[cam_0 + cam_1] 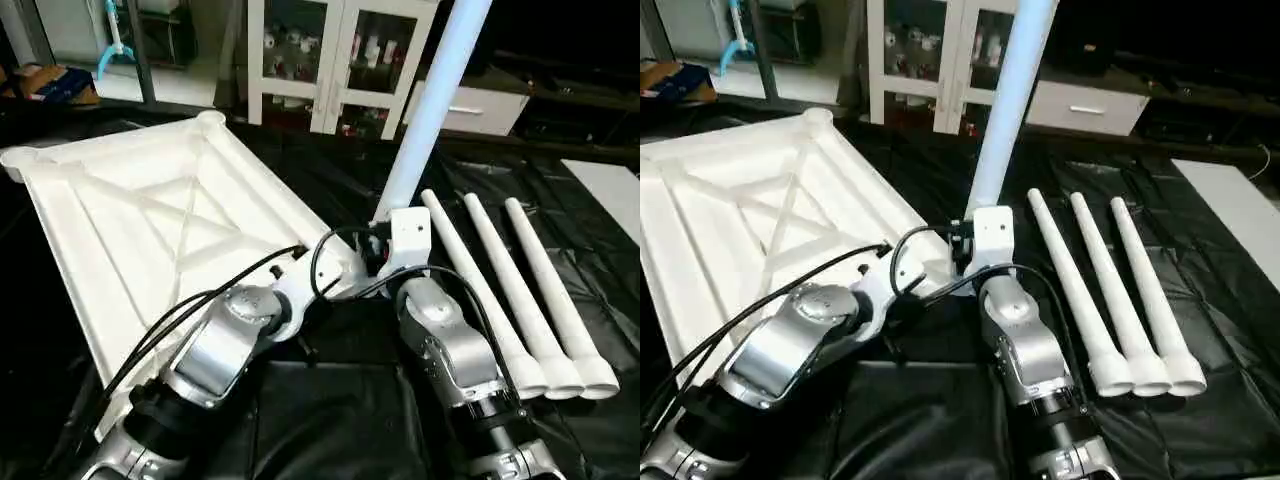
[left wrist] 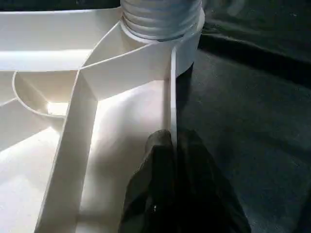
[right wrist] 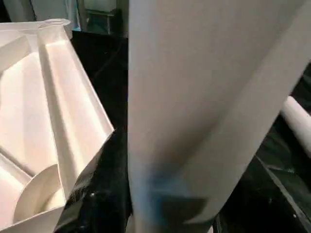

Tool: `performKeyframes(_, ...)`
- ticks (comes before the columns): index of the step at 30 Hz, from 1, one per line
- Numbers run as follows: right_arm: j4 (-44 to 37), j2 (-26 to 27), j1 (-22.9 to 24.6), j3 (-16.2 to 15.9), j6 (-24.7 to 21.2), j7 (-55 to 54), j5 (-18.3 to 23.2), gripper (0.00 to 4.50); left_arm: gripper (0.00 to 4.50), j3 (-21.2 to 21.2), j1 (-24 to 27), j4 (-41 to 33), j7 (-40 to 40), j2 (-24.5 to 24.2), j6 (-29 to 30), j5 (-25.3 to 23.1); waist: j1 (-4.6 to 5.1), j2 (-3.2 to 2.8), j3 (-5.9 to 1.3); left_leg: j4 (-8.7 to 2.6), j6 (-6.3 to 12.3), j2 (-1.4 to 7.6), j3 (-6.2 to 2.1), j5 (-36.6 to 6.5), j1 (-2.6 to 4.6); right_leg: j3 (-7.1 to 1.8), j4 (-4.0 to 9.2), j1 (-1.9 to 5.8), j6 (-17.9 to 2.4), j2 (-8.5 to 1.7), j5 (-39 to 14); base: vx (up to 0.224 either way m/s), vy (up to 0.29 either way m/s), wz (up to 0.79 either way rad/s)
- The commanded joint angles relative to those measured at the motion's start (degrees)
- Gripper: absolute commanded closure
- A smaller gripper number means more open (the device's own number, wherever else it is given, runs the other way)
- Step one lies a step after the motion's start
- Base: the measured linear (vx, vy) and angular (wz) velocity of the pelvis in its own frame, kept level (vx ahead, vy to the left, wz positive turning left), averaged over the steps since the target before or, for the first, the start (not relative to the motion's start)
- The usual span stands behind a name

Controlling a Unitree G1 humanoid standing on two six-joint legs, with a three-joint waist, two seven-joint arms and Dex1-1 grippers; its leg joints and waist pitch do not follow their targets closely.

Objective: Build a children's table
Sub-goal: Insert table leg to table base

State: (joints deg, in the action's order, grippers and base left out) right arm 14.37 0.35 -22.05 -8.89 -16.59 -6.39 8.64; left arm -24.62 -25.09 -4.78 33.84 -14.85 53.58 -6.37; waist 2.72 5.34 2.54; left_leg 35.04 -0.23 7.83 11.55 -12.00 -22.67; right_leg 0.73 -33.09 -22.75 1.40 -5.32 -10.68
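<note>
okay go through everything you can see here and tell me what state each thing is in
table top: upside down, ribs up, on the black sheet.
upright leg: standing in the near corner socket, threads showing.
three spare legs: lying side by side, unattached.
left gripper: shut on the top's rim.
right gripper: around the upright leg.

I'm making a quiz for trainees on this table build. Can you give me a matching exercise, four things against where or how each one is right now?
Things:
1. upright leg
2. three spare legs
3. table top
4. left claw

States:
A. lying side by side on the black sheet
B. underside up, ribs showing
C. standing in a corner socket, threaded end down
D. shut on the top's edge wall

Pairs: 1-C, 2-A, 3-B, 4-D
</note>
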Motion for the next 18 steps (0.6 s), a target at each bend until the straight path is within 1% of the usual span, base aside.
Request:
performKeyframes(1, 9.94, -5.27, 3.86, 10.68, -3.88, -12.45, -6.92, 2.64, 4.5, 4.18, -1.54, -4.07, -2.47, -2.44, 2.73, -3.16, -0.13, -1.23, -2.77, -6.17, -6.24, 4.96, -2.87, -20.26, 2.1, -1.72, 3.45, -0.07, -6.68, -2.79, -12.69, 0.0, 0.0, 0.0)
performKeyframes(3, 10.18, -5.29, 3.68, 10.78, -3.99, -12.55, -6.44, 2.64, 4.5, 4.35, -1.57, -4.11, -2.44, -2.64, 3.0, -3.13, -0.2, -1.24, -2.89, -6.08, -6.35, 4.97, -2.87, -19.91, 2.14, -1.68, 3.4, -0.13, -6.67, -2.67, -12.68, 0.029, -0.018, 0.01)
performKeyframes(4, 10.39, -5.33, 3.51, 10.73, -3.82, -12.55, -6.07, 2.64, 4.5, 4.14, -1.66, -4.21, -2.64, -2.93, 3.11, -3.19, -0.24, -1.19, -3.09, -5.95, -6.16, 4.95, -2.82, -17.44, 1.83, -1.61, 2.99, 0.3, -6.93, -2.62, -9.7, 0.057, -0.037, 0.01)
performKeyframes(5, 10.54, -5.26, 3.38, 10.79, -3.78, -12.53, -5.73, 2.64, 4.5, 4.07, -1.7, -4.26, -2.71, -3.01, 3.21, -3.09, -0.3, -1.23, -3.23, -5.9, -5.91, 4.97, -2.83, -15.68, 1.73, -1.54, 2.68, 0.56, -7.12, -2.62, -7.74, 0.057, -0.029, -0.02)
performKeyframes(6, 10.82, -5.05, 3.08, 10.95, -3.27, -12.23, -5.0, 2.64, 4.5, 3.91, -1.74, -4.31, -2.63, -3.17, 3.31, -2.78, -0.39, -1.29, -3.42, -5.6, -5.23, 4.93, -2.7, -11.47, 1.55, -1.51, 2.16, 0.9, -7.78, -2.56, -2.5, 0.0, 0.0, 0.0)
performKeyframes(7, 11.24, -4.69, 2.7, 11.1, -2.28, -11.98, -4.27, 2.64, 4.5, 3.53, -1.82, -4.43, -2.75, -3.35, 3.5, -2.76, -0.46, -1.4, -3.52, -5.36, -4.42, 4.85, -2.5, -8.37, 1.55, -1.43, 1.74, 1.11, -8.53, -2.44, 1.66, 0.0, 0.0, 0.0)
performKeyframes(9, 11.41, -3.99, 2.1, 11.08, -0.87, -10.29, -2.82, 2.64, 4.5, 3.16, -1.74, -4.55, -2.59, -3.59, 3.53, -2.48, -0.49, -1.37, -3.53, -5.24, -3.75, 4.81, -2.35, -6.74, 1.5, -1.39, 1.55, 1.33, -9.22, -2.36, 3.83, 0.0, 0.0, 0.0)
performKeyframes(10, 10.77, -3.64, 1.78, 10.56, -0.66, -8.77, -1.97, 2.64, 4.5, 2.77, -1.67, -4.64, -2.55, -3.98, 3.37, -2.33, -0.54, -1.39, -3.47, -5.18, -3.18, 4.83, -2.22, -6.46, 1.57, -1.43, 1.54, 1.47, -9.94, -2.29, 4.08, 0.0, 0.0, 0.0)
performKeyframes(11, 10.42, -3.63, 1.71, 10.22, -0.75, -8.53, -2.05, 2.64, 4.5, 2.71, -1.63, -4.67, -2.42, -4.08, 3.36, -2.16, -0.58, -1.42, -3.43, -5.2, -3.18, 4.89, -2.21, -6.66, 1.64, -1.43, 1.56, 1.47, -10.05, -2.26, 3.67, 0.0, 0.0, 0.0)
performKeyframes(14, 9.64, -3.94, 1.59, 8.95, -0.44, -7.32, -2.06, 2.64, 4.5, 2.67, -1.54, -4.87, -2.42, -4.18, 3.57, -1.77, -0.66, -1.36, -3.29, -5.26, -3.66, 5.0, -2.1, -8.25, 1.87, -1.46, 1.76, 1.34, -10.06, -2.14, 0.81, 0.0, 0.0, 0.0)
performKeyframes(16, 9.22, -3.97, 1.61, 8.51, -0.15, -6.22, -1.59, 2.64, 4.5, 2.6, -1.54, -5.0, -2.37, -4.32, 3.6, -1.65, -0.75, -1.43, -3.22, -5.31, -4.33, 5.03, -2.13, -9.46, 1.96, -1.47, 1.86, 1.21, -9.69, -2.08, -1.06, 0.0, 0.0, 0.0)
performKeyframes(17, 9.06, -3.9, 1.65, 8.49, -0.07, -5.94, -1.38, 2.29, 4.5, 2.53, -1.55, -5.05, -2.35, -4.41, 3.57, -1.68, -0.78, -1.44, -3.22, -5.32, -4.48, 5.06, -2.14, -9.78, 1.99, -1.48, 1.9, 1.19, -9.57, -2.09, -1.43, 0.0, 0.0, 0.0)
performKeyframes(18, 8.92, -3.96, 1.68, 8.39, -0.06, -5.47, -1.22, 2.29, 4.5, 2.54, -1.53, -5.11, -2.26, -4.4, 3.66, -1.55, -0.8, -1.42, -3.26, -5.31, -4.65, 5.04, -2.17, -9.95, 1.98, -1.48, 1.86, 1.2, -9.43, -2.07, -1.61, 0.0, 0.0, 0.0)
